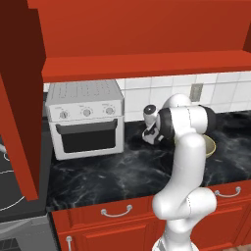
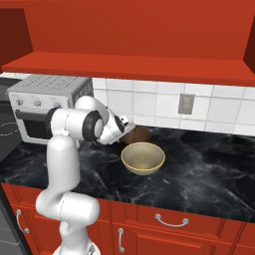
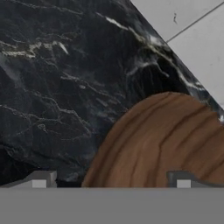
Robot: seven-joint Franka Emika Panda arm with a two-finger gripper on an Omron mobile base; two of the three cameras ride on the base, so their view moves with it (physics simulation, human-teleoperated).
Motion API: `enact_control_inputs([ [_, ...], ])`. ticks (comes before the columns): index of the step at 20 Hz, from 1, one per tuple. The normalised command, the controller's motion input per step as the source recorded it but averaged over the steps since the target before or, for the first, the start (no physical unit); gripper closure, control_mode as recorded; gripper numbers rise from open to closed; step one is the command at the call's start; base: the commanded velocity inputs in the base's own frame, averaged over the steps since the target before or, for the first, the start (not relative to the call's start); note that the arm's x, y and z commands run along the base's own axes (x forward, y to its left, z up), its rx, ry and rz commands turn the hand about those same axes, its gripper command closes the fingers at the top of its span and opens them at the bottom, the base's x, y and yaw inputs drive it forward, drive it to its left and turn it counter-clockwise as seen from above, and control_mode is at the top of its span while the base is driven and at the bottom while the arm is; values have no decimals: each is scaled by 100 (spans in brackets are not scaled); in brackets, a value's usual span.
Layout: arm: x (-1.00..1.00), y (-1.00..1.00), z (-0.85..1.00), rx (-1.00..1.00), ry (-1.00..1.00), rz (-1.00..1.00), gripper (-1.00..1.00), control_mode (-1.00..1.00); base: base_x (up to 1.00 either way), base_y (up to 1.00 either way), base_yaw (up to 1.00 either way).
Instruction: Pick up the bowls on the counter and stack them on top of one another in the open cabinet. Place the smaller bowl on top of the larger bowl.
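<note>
Looking along the hand view, you see the gripper (image 3: pixel 111 181) with its two finger tips spread wide apart, holding nothing, one tip over the black marble counter (image 3: pixel 57 87) and the other over the brown bowl (image 3: pixel 162 144). That smaller bowl, wood-grained, lies on the counter close to the white tiled wall (image 3: pixel 192 35).

From the right base view, you find the white arm (image 2: pixel 64 149) bent low over the counter, its hand reaching toward the brown bowl, which sits just behind the tan bowl (image 2: pixel 143 158). The larger bowl stands upright on the counter, its pale inside showing, nearer the front edge above the red drawers (image 2: pixel 169 219).

From the left base view, you see the toaster oven (image 1: pixel 86 117) to the left, under the cabinet (image 1: pixel 147 66) shelf floor, with the tan bowl partly hidden behind the arm.
</note>
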Motion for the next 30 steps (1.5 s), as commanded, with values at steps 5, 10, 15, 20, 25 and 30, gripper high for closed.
enact_control_inputs([
  [5,13,-3,-17,0,0,0,100,-100,0,0,0],
  [10,8,-11,-20,3,0,0,100,-100,0,0,0],
  [15,0,-13,-19,3,0,0,100,-100,0,0,0],
  [20,-3,0,-5,1,-3,0,100,-100,0,0,0],
  [25,-18,0,11,0,-14,0,100,-100,0,0,0],
  [30,-28,0,22,0,-13,0,100,-100,0,0,0],
])
